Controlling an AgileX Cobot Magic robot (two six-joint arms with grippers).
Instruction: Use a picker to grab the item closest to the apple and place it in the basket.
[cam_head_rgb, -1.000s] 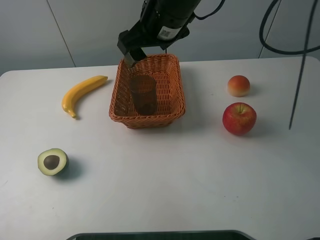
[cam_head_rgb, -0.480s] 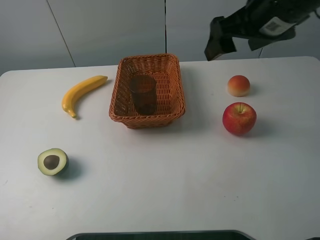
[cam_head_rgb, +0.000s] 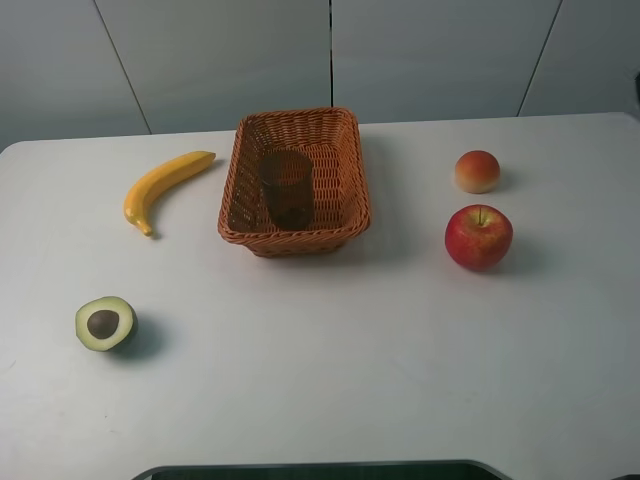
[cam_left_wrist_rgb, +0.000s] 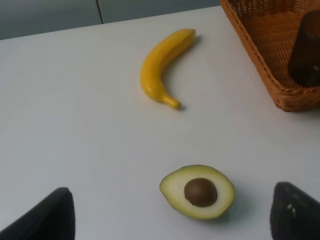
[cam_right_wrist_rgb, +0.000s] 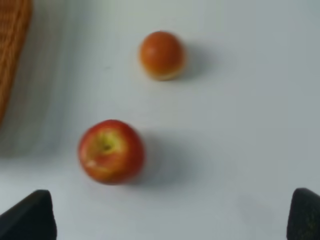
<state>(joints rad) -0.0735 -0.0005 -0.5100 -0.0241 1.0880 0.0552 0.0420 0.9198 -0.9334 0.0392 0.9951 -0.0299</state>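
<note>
The dark-grey translucent cup (cam_head_rgb: 287, 186) stands upright inside the orange-brown wicker basket (cam_head_rgb: 244, 168); the left wrist view catches it too, cup (cam_left_wrist_rgb: 305, 50) behind the basket wall (cam_left_wrist_rgb: 260, 55). The red apple (cam_head_rgb: 478, 236) lies on the white table to the right, also apple (cam_right_wrist_rgb: 111, 151) in the right wrist view. No arm or picker shows in the exterior high view. My left gripper (cam_left_wrist_rgb: 172, 214) is open, its black fingertips (cam_left_wrist_rgb: 50, 215) wide apart above the table. My right gripper (cam_right_wrist_rgb: 167, 214) is open as well, holding nothing.
A small orange-pink fruit (cam_head_rgb: 477, 171) lies just behind the apple. A banana (cam_head_rgb: 160, 187) lies left of the basket and a halved avocado (cam_head_rgb: 105, 323) sits at the front left, under the left gripper. A dark edge (cam_head_rgb: 320, 470) borders the table front.
The black arm that hung over the basket one second ago swung right and has left the exterior view. The cup stays in the basket.
</note>
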